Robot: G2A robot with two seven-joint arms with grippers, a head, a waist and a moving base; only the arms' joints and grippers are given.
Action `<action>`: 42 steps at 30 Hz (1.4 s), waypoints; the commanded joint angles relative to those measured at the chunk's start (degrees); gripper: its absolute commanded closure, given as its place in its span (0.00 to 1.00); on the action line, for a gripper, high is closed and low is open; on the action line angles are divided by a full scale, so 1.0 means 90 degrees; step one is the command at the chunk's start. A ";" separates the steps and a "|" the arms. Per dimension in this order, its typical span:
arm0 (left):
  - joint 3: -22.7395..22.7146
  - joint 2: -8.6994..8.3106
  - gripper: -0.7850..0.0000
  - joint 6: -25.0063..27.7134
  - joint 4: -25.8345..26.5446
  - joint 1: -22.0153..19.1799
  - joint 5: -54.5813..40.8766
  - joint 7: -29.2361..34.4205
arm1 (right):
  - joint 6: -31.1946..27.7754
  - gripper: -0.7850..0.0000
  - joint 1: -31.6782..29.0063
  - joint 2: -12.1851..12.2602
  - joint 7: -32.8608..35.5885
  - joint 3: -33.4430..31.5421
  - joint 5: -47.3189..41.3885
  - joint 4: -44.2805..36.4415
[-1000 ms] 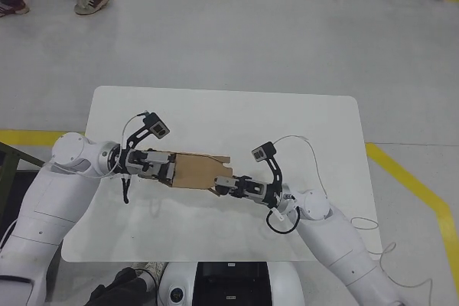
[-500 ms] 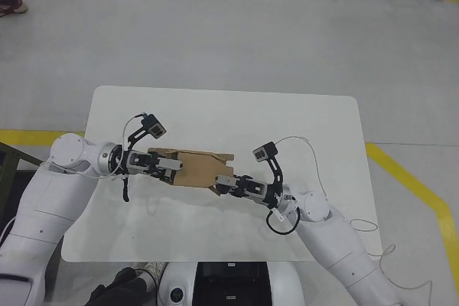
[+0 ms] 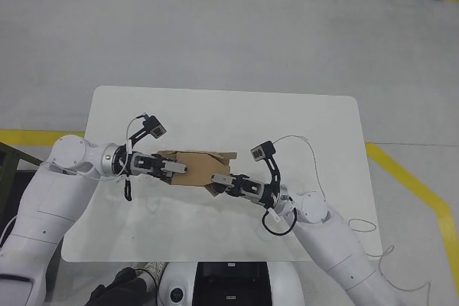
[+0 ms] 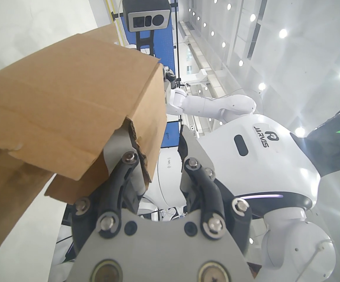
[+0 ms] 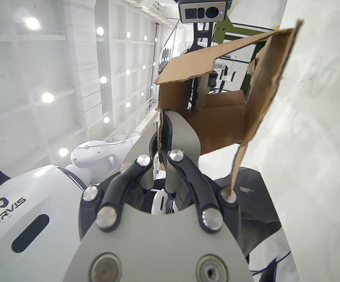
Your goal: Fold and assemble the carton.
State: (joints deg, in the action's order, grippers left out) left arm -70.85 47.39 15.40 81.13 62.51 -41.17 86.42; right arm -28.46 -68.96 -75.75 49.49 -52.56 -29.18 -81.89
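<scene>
White surface (image 3: 214,107): the carton (image 3: 203,168) is held up above it near the middle, between the two arms. Over the last second the carton is staying a raised, opened sleeve of about the same shape. Seen from above, its outline is barely changing, and its far corner is shifting slightly toward the right arm's side. Judgement: the carton is being held open as a sleeve, which is an early step. The end flaps (image 5: 264,89) are standing loose and unfolded, so folding and closing are not yet done. The left arm (image 3: 84,157) is reaching over the surface from the robot's left, with its forearm aimed at the carton's left end and its wrist turning slightly. The right arm (image 3: 306,206) is coming in from the robot's right and holding almost the same place, apparently acting as the anchor. The right claw (image 3: 216,183) is pinching the near edge of the carton's right end, its fingers nearly together with the cardboard wall between them. The left claw (image 3: 170,166) is at the left end and standing partly open. One finger (image 4: 114,148) is lying against a carton wall and the other is standing clear with a gap showing, so it is bracing rather than gripping.
</scene>
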 commanded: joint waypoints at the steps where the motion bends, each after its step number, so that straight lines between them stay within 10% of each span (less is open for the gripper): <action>1: -0.0008 0.0004 0.65 0.0011 0.0002 0.0007 0.0007 -0.0021 | 0.0040 1.00 -0.0011 -0.0001 -0.0031 0.0005 0.0014 -0.0034; 12: -0.0104 0.0031 0.59 -0.0042 -0.0045 0.0033 -0.0156 -0.0079 | 0.0030 1.00 -0.0055 -0.0017 -0.0159 0.0016 0.0033 -0.0021; 19: -0.0150 0.0041 1.00 -0.0037 -0.0065 0.0039 -0.0153 0.0010 | 0.0003 1.00 -0.0052 -0.0030 -0.0171 0.0033 0.0020 0.0012; 23: -0.0168 0.0048 1.00 -0.0003 -0.0063 0.0057 -0.0102 0.0009 | -0.0015 1.00 -0.0049 -0.0039 -0.0194 0.0043 0.0019 0.0012; 26: -0.0179 0.0051 1.00 0.0041 -0.0053 0.0067 -0.0045 0.0012 | -0.0053 0.00 -0.0048 -0.0043 -0.0238 0.0028 0.0036 -0.0007; 42: -0.0241 0.0046 1.00 0.0506 0.0119 0.0186 0.0690 -0.0233 | -0.0361 0.00 -0.0005 -0.0041 -0.0528 -0.0114 0.0428 -0.0356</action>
State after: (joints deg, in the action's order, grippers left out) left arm -73.03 47.80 19.64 82.15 64.13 -35.62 84.67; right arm -31.74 -69.02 -76.13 44.75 -53.56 -25.47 -84.85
